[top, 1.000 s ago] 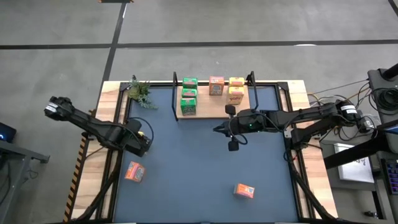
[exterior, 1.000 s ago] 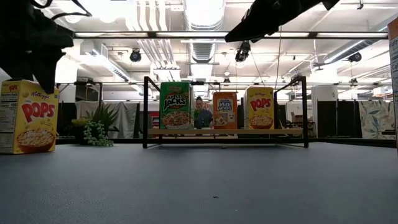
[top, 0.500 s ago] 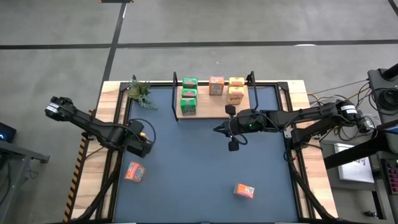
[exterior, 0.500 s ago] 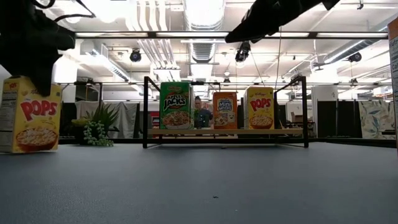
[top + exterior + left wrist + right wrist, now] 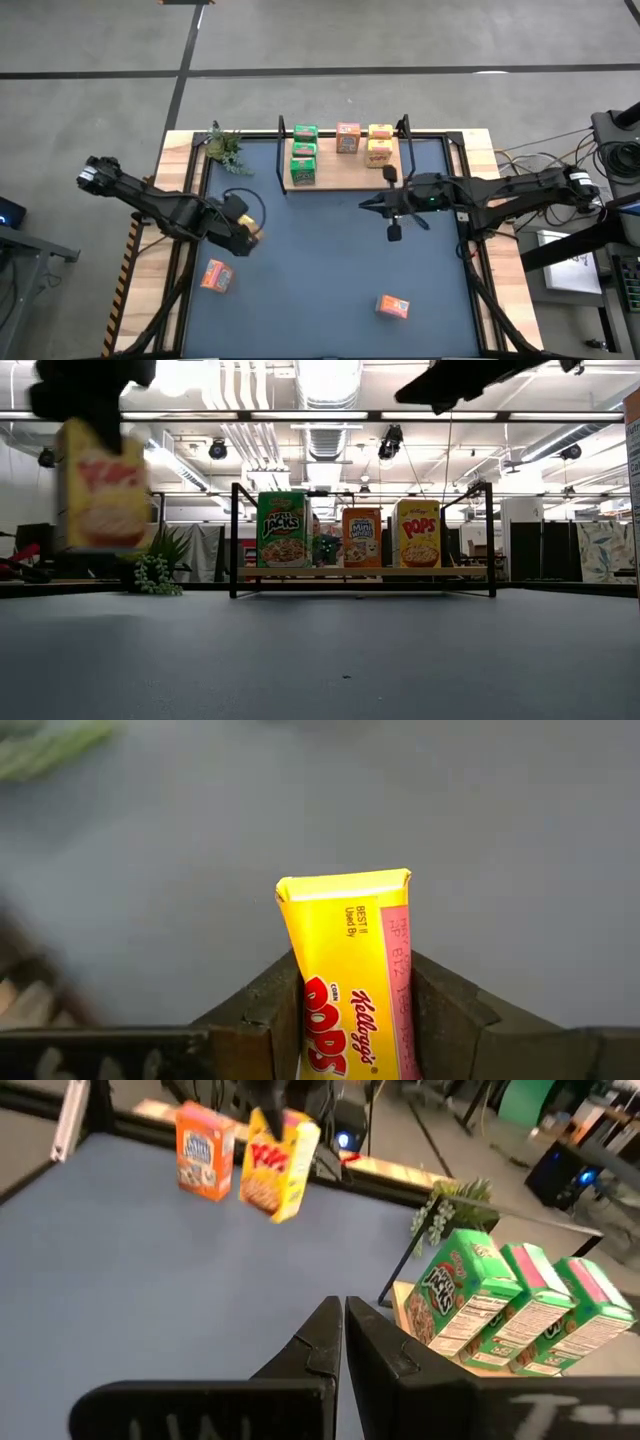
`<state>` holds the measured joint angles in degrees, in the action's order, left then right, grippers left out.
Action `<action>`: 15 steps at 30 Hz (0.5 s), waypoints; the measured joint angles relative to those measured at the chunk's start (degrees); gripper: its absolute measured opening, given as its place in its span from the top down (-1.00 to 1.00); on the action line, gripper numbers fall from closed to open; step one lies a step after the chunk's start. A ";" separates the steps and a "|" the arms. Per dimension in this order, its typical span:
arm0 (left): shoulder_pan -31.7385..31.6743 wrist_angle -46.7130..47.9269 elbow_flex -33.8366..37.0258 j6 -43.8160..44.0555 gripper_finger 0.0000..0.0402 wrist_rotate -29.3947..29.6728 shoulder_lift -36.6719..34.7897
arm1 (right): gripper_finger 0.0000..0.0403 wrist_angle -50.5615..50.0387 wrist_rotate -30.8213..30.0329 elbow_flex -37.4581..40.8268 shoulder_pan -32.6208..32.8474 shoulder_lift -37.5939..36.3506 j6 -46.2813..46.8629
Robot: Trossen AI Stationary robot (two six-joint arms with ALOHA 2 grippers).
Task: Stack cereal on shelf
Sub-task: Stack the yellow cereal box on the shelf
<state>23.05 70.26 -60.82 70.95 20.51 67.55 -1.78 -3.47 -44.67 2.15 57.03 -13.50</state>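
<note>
Green plant (image 5: 226, 147) at blue mat's (image 5: 320, 270) far-left corner.

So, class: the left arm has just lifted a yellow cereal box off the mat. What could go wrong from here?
1. The left gripper pinches only the yellow box's upper part, so it might tilt or slip.
2. The right gripper hangs in front of the shelf, so the arms could collide.
</note>
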 joint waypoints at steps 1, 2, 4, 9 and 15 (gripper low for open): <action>0.00 -2.12 -1.33 -3.46 0.36 0.00 0.91 | 0.96 0.89 0.30 0.94 0.00 -1.07 0.15; -0.02 -4.38 -2.76 -7.38 0.36 0.01 1.92 | 0.96 1.63 0.53 1.66 0.02 -2.05 0.17; -0.35 -8.83 -6.12 -15.60 0.36 0.00 4.36 | 0.96 3.25 0.51 3.13 0.22 -3.87 0.12; -1.83 -14.92 -16.93 -33.15 0.36 0.14 11.85 | 0.96 4.66 0.68 5.42 1.18 -6.56 -1.04; -5.71 -14.82 -29.62 -49.49 0.36 4.51 21.11 | 0.96 6.86 0.90 7.02 3.70 -8.31 -4.26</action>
<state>17.34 55.44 -90.44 21.46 25.02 88.66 5.09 -2.57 -37.65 5.86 48.71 -17.76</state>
